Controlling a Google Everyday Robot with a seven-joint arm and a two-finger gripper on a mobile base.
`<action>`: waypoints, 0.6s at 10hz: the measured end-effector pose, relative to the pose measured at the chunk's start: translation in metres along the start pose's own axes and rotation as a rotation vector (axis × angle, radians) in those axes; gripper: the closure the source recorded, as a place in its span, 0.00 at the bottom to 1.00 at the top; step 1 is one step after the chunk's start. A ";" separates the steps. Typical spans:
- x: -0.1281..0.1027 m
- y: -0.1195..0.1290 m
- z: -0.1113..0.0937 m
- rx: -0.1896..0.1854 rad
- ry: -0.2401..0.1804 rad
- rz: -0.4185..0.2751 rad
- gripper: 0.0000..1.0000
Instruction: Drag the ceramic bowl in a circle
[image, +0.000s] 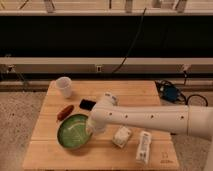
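Note:
A green ceramic bowl (73, 131) sits on the wooden table (102, 155) at the front left. My white arm reaches in from the right. The gripper (94, 128) is at its end, pointing down at the bowl's right rim and touching or just inside it.
A white cup (64, 86) stands at the back left. A reddish-brown oblong object (64, 112) lies just behind the bowl, a black object (87, 104) behind it. Two white packets (122, 136) (144, 146) lie at the front right. Cables and a blue box (170, 93) lie on the floor to the right.

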 end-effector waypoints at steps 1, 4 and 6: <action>0.001 -0.001 0.000 0.001 0.003 0.006 0.98; 0.003 -0.003 0.002 -0.002 0.006 0.020 0.98; 0.003 -0.004 0.002 -0.005 0.007 0.021 0.98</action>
